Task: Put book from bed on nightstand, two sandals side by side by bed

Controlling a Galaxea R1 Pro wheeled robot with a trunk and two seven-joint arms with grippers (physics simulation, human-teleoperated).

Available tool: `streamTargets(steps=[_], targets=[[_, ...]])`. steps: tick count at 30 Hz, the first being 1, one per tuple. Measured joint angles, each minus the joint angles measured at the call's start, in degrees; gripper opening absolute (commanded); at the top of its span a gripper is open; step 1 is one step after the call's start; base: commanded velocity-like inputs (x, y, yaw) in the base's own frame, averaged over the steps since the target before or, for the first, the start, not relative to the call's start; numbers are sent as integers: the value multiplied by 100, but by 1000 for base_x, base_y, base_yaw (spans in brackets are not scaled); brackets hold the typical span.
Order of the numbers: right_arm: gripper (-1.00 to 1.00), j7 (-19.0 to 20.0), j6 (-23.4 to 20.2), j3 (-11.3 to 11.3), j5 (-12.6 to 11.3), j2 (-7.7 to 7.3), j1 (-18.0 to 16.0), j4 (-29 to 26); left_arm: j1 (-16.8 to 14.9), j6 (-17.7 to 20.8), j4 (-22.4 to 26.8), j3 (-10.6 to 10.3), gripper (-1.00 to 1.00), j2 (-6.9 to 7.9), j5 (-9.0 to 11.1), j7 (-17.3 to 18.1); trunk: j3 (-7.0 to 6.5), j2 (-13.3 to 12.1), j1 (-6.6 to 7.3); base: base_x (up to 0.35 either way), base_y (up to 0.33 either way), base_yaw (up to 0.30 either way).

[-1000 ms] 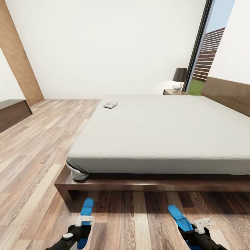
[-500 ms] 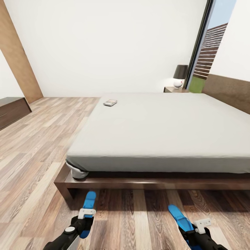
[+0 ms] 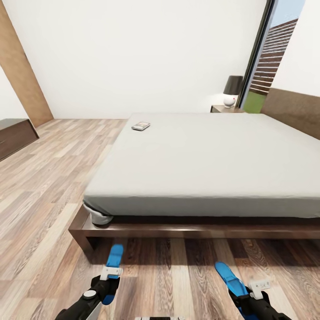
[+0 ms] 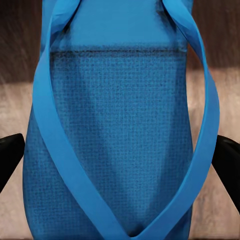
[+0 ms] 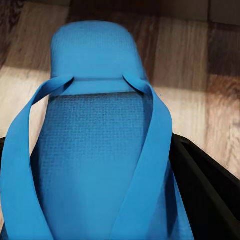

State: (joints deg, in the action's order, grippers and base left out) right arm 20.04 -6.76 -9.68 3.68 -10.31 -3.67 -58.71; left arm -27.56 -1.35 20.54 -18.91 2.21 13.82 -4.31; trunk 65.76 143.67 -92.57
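Note:
The bed (image 3: 133, 230) has a dark wood frame and a plain mattress, and it spans the middle of the head view. The book (image 3: 141, 126) lies flat near the mattress's far left corner. The nightstand (image 3: 221, 109) stands beyond the bed by the window. My left gripper (image 3: 110, 279) is shut on one blue sandal (image 3: 114, 259) (image 4: 120, 130), low over the floor in front of the bed's left corner. My right gripper (image 3: 248, 293) is shut on the other sandal (image 3: 230, 276) (image 5: 95, 150), further right. Black fingers (image 4: 227, 165) (image 5: 200, 180) flank each sole.
A lamp (image 3: 232, 91) with a dark shade stands on the nightstand. A low dark dresser (image 3: 15, 135) sits at the left wall beside a wood panel (image 3: 22, 75). The tall window (image 3: 266, 58) and the headboard (image 3: 293, 111) are at the right. Wood-plank floor (image 3: 53, 186) stretches left of the bed.
The whole picture has shifted, so the camera has moved; bed and book sit slightly higher in view. My left gripper with its sandal has edged forward a little. The right one has held still.

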Motion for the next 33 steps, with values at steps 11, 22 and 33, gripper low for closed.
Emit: streamTargets(steps=[11, 22, 33], targets=[[-100, 3, 6, 0, -6, 0, -3, -4, -61, -7, 9, 4, -100, 12, -4, 1, 244, 15, -28, 0, 0, 0], [-100, 4, 30, 0, -7, 0, -4, -10, -177, -31, 18, -3, -100, 22, -11, 8, 422, 26, -49, 0, 0, 0], [-100, 71, 11, -141, -28, 17, -1, -347, -176, -63, 28, -13, -100, 5, -10, 9, 422, 26, -49, 0, 0, 0]])
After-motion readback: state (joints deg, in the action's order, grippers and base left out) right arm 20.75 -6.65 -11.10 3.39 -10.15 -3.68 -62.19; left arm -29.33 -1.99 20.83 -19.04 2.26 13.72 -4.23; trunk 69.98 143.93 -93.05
